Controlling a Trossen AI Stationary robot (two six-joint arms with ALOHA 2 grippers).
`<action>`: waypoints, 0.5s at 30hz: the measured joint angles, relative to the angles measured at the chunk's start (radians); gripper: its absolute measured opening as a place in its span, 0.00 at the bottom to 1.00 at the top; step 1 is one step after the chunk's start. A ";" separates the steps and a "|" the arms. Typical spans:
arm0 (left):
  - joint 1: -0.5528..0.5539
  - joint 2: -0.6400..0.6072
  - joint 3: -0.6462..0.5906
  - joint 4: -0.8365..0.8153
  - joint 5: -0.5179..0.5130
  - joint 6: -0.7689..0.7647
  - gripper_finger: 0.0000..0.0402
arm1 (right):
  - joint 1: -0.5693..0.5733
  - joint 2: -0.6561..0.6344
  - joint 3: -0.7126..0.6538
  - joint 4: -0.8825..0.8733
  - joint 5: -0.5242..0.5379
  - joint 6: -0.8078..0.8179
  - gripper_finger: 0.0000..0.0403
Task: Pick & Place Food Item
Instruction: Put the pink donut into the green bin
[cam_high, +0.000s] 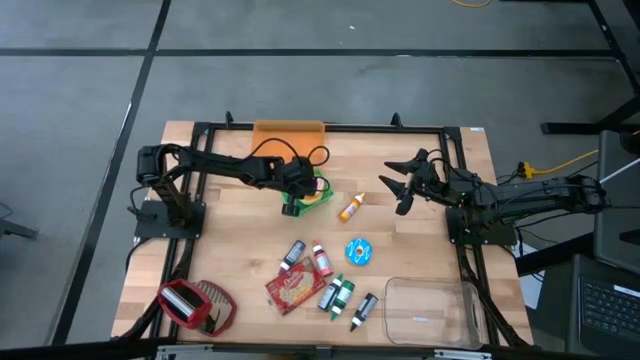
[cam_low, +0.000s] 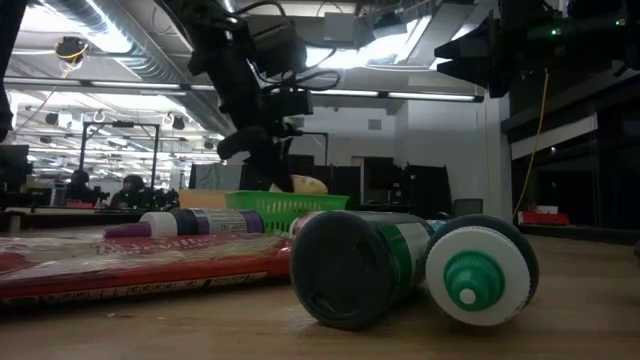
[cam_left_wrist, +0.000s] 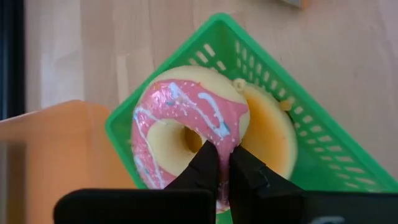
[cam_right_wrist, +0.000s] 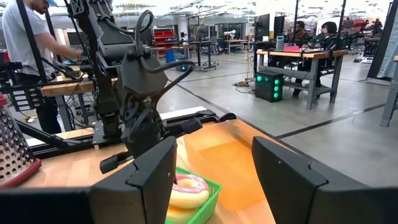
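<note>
A pink-frosted donut (cam_left_wrist: 186, 118) sits tilted in a green basket (cam_left_wrist: 323, 149), over a pale yellow food piece (cam_left_wrist: 270, 134). The basket (cam_high: 312, 197) stands on the table just in front of an orange bin (cam_high: 290, 133) at the far edge. My left gripper (cam_high: 298, 193) reaches down into the basket and is shut on the donut. My right gripper (cam_high: 400, 188) hovers open to the basket's right, holding nothing, fingers level and pointing at the basket. My left gripper (cam_left_wrist: 224, 163) pinches the donut's ring (cam_left_wrist: 225, 140) between its two fingers. One fingertip (cam_left_wrist: 206, 157) is at the hole's edge and the other outside the ring. The fingers slant down from the table's left. Whether the donut rests on the yellow piece, I cannot tell.
A yellow bottle (cam_high: 350, 207), a blue disc (cam_high: 359, 252), several small bottles (cam_high: 335, 292) and a red packet (cam_high: 292, 290) lie mid-table. A grater (cam_high: 195, 305) sits near left, and a clear tub (cam_high: 430, 312) near right.
</note>
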 joint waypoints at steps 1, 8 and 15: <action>0.000 0.000 0.000 0.000 0.014 0.000 0.02 | 0.000 0.000 0.000 0.000 0.000 0.001 0.53; 0.000 0.045 0.002 -0.023 0.089 -0.001 0.02 | 0.000 0.000 0.000 -0.005 0.000 0.001 0.53; -0.001 0.078 0.003 -0.021 0.096 -0.007 0.10 | 0.000 0.000 0.000 -0.010 -0.001 0.001 0.53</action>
